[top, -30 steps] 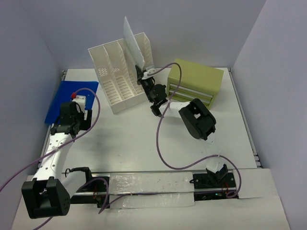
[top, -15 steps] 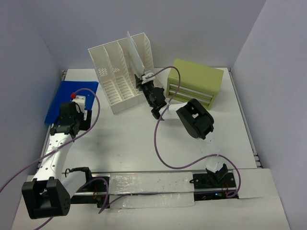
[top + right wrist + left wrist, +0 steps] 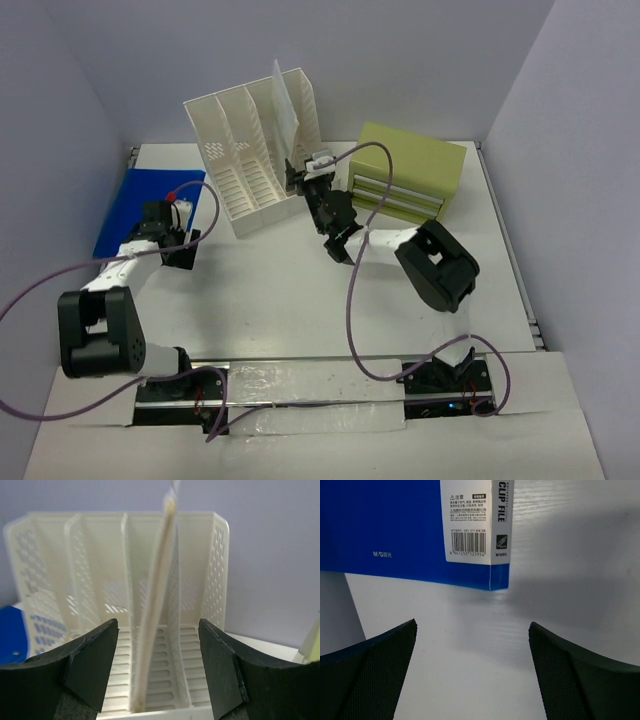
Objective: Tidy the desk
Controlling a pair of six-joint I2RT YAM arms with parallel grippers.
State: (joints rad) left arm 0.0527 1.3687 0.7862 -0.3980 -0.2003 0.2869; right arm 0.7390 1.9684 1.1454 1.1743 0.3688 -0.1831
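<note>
The white desk (image 3: 260, 290) carries a blue clip file (image 3: 140, 200) lying flat at the left. My left gripper (image 3: 176, 245) hovers just off the file's corner. In the left wrist view that gripper (image 3: 472, 625) is open over bare desk (image 3: 470, 670), the blue clip file (image 3: 385, 525) just ahead of its tips. A thin white folder (image 3: 285, 105) stands upright in the white file rack (image 3: 240, 170). My right gripper (image 3: 298, 175) is in front of the rack. In the right wrist view it (image 3: 158, 622) is open, and the folder (image 3: 157, 595) stands free between its fingers.
An olive-green drawer box (image 3: 405, 172) stands right of the rack, close to the right arm's forearm. Purple cables loop over the desk in front of both arms. Grey walls close in the back and both sides.
The right gripper has opened and let go of the white folder, which has dropped lower into the rack's slot. The left arm has moved lower, its gripper still open by the blue file.
</note>
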